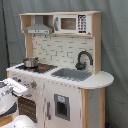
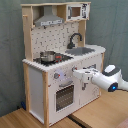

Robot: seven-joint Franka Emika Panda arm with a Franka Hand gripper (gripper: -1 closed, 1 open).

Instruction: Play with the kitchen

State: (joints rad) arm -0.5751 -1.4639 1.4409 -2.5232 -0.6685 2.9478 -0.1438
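kitchen [image 2: 60, 55]: tall white-and-wood toy unit on a wood floor before a grey curtain; fills most of both exterior views. front faces the second exterior view's lower right.
arm [image 2: 107, 79]: white, comes in from the second exterior view's right, long axis roughly level, aimed at the front panel under the counter. in the first exterior view it enters low at the left edge.
hood [image 1: 38, 27]: grey, upper shelf, above the hob.
sink [image 1: 71, 74]: grey basin with a black faucet [image 1: 82, 59] arching over it.
oven door [image 2: 64, 95]: below the knob strip, shut as far as can be seen.
hob [image 2: 54, 58]: black with red rings; a small metal pot [image 2: 47, 56] sits on it.
gripper [image 2: 76, 74]: tip at the knob strip, just beside or touching the panel; cannot tell which. whether the fingers are spread or closed, cannot tell.
knob [image 2: 56, 76]: on the strip, toward the second exterior view's left of the gripper tip, near.
key relation: panel lies straight ahead of the gripper along the arm's axis; my guess is the next move is a knob or the oven handle.
view difference: second exterior view shows the tip against the front; first exterior view shows sink side and microwave [image 1: 70, 23] face better, but only part of the gripper [image 1: 17, 88].
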